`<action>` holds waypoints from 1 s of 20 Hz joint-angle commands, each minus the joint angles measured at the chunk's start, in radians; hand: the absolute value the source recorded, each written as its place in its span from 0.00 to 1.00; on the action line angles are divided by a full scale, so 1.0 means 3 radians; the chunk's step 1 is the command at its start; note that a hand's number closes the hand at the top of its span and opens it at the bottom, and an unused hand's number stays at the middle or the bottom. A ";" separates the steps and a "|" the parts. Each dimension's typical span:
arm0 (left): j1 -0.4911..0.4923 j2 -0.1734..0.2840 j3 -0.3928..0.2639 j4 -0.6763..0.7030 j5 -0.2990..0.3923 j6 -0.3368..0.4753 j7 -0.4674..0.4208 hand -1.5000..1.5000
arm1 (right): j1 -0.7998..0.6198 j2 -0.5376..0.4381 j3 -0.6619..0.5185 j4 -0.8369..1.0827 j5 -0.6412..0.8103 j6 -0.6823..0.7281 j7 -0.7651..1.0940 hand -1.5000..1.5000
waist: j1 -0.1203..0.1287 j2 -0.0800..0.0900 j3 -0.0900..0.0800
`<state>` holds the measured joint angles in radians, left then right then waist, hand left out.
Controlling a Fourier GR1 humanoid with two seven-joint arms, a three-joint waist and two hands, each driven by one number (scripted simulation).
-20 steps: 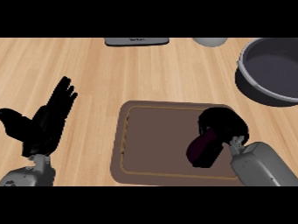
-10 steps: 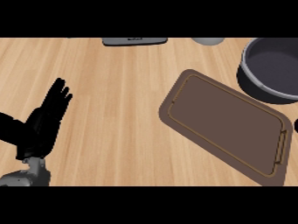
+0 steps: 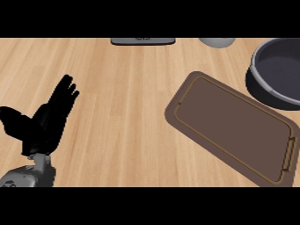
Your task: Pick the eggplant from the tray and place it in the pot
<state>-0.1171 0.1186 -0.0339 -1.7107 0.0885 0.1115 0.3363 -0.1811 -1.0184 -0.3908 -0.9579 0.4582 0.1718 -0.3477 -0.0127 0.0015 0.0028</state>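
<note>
I'm looking down on a pale wooden counter (image 3: 126,88), its grain running from near to far, with a dark flat device (image 3: 143,41) and a small grey round object (image 3: 217,41) at the far edge. The brown tray (image 3: 233,132) lies skewed on the right, nothing resting on it, and its far right corner comes just beside the dark grey pot (image 3: 288,72), which I can see into and which also holds nothing. The eggplant is nowhere in my view, neither on the tray nor in the pot, so I cannot say where it is. My left hand (image 3: 45,121) shows at the near left, fingers straight and pointing far, thumb spread out to the left, holding nothing; it is resting. My right hand is out of view altogether, so I cannot tell its state. As for handling, I judge an eggplant to be fairly light, with a smooth, glossy, slippery skin and flesh that bruises if pinched; I'd want the fingers curled around the thick middle of the body, thumb opposite, not at the tapered stem end, where it could slide free
</note>
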 commanded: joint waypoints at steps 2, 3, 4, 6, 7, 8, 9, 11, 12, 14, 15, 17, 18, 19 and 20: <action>0.0113 -0.0075 -0.0187 -0.0076 -0.0137 0.0012 -0.0029 0.50 | -0.0103 -0.0301 -0.0352 0.0232 -0.0182 -0.0043 -0.0687 1.00 | 0.0041 -0.0007 -0.0005; 0.0071 0.0054 0.0044 -0.0029 0.0063 -0.0095 0.0012 0.50 | -0.0069 -0.0419 -0.0444 0.0229 -0.0246 0.0033 -0.0838 1.00 | 0.0027 -0.0009 -0.0007; 0.0012 0.0030 0.0036 0.0124 0.0027 -0.0104 -0.0116 0.50 | -0.0291 -0.0388 -0.0416 0.0114 -0.0336 0.0151 -0.0684 1.00 | 0.0044 -0.0003 -0.0010; 0.0026 -0.0015 -0.0094 -0.0111 -0.0079 -0.0001 0.0098 0.50 | -0.0403 -0.0518 -0.0534 0.0110 -0.0498 0.0368 -0.0679 1.00 | 0.0048 -0.0014 -0.0009; 0.0017 -0.0095 -0.0190 -0.0249 -0.0173 0.0120 0.0213 0.50 | -0.0430 -0.0404 -0.0492 0.0053 -0.0494 0.0305 -0.0681 1.00 | 0.0058 -0.0013 -0.0008; -0.0099 -0.0005 0.0019 -0.0049 -0.0010 -0.0002 0.0132 0.50 | -0.0480 -0.0383 -0.0491 -0.0045 -0.0545 0.0377 -0.0554 1.00 | 0.0046 -0.0008 -0.0011; -0.0223 0.0070 0.0101 0.0166 0.0036 -0.0120 0.0000 0.50 | -0.0591 -0.0531 -0.0526 0.0117 -0.0589 0.0514 -0.0616 1.00 | 0.0049 0.0001 -0.0011; -0.0155 0.0022 0.0062 0.0081 0.0047 -0.0123 0.0006 0.50 | -0.0795 -0.0401 -0.0415 0.0133 -0.0584 0.0476 -0.0432 1.00 | 0.0079 0.0002 -0.0011; -0.0197 -0.0006 0.0085 0.0325 0.0022 -0.0144 -0.0166 0.50 | -0.0877 -0.0419 -0.0329 0.0143 -0.0528 0.0489 -0.0375 1.00 | 0.0075 0.0005 -0.0011; -0.0144 -0.0064 -0.0003 0.0157 -0.0030 -0.0077 -0.0016 0.50 | -0.0990 -0.0389 -0.0212 0.0003 -0.0507 0.0568 -0.0078 1.00 | 0.0076 0.0000 -0.0011; -0.0009 0.0018 0.0055 0.0134 0.0039 -0.0189 -0.0096 0.50 | -0.1072 -0.0229 -0.0135 -0.0222 -0.0516 0.0487 0.0195 1.00 | 0.0086 -0.0002 -0.0013; -0.0012 -0.0113 -0.0075 0.0229 -0.0113 -0.0081 -0.0189 0.50 | -0.1323 -0.0237 -0.0017 -0.0076 -0.0480 0.0569 0.0360 1.00 | 0.0095 0.0004 -0.0012; -0.0138 0.0000 0.0060 0.0026 0.0040 -0.0137 0.0081 0.50 | -0.1423 -0.0249 0.0043 0.0212 -0.0394 0.0528 0.0189 1.00 | 0.0115 0.0007 -0.0010; -0.0182 -0.0084 -0.0007 0.0190 -0.0077 -0.0061 -0.0029 0.50 | -0.1554 -0.0199 0.0070 0.0389 -0.0327 0.0394 0.0139 1.00 | 0.0119 0.0014 -0.0009; 0.0014 -0.0097 -0.0078 0.0030 -0.0054 -0.0114 -0.0004 0.50 | -0.1546 -0.0202 0.0115 0.0254 -0.0309 0.0473 0.0293 1.00 | 0.0106 0.0004 -0.0010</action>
<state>-0.1363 0.1007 -0.0399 -1.6822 0.0764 0.0831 0.3268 -0.5644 -1.0982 -0.4042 -0.9118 0.3357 0.3156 -0.3192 0.0175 0.0029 -0.0005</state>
